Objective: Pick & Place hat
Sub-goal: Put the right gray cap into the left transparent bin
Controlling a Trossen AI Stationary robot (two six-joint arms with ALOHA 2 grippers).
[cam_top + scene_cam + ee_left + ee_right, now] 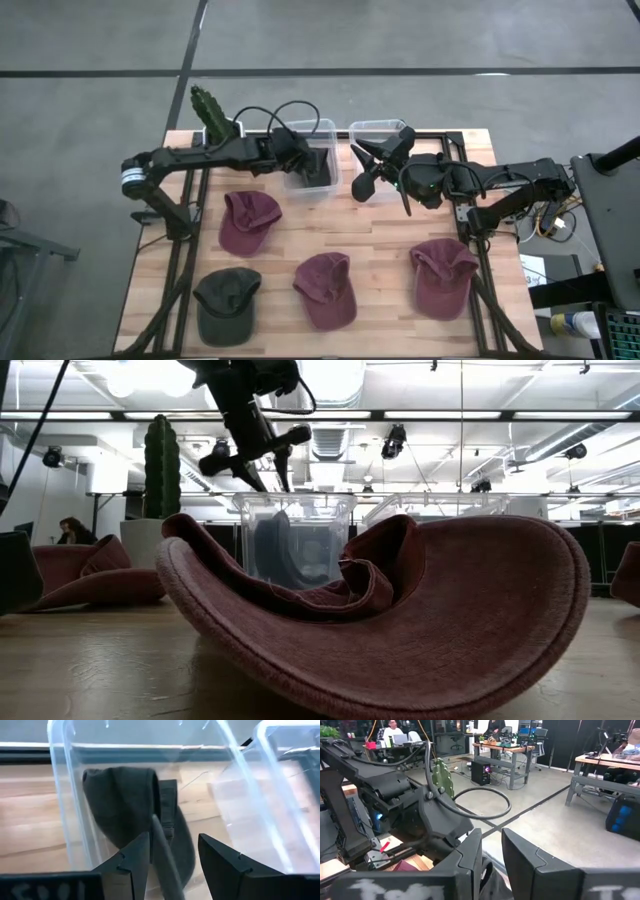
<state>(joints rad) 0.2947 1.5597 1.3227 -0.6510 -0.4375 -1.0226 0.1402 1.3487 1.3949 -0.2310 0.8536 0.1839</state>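
A dark grey hat (pixel 125 805) lies inside the left clear bin (pixel 325 124), leaning against its wall; it also shows through the bin in the low view (pixel 280 555). My left gripper (pixel 175 840) hangs open just above that bin (pixel 300 150). A thin grey edge of the hat (pixel 162 855) rises between its fingers, and I see no touch. My right gripper (pixel 492 835) is open by a narrow gap. It hovers over the right clear bin, pointing toward the left arm. Three maroon hats (pixel 248 220) (pixel 327 288) (pixel 443 275) and a dark green hat (pixel 228 300) rest on the table.
A second clear bin (pixel 378 125) stands to the right of the first, at the far edge. A cactus (pixel 208 110) stands at the far left corner. In the low view an upturned maroon hat (pixel 400 620) fills the foreground and hides much of the table.
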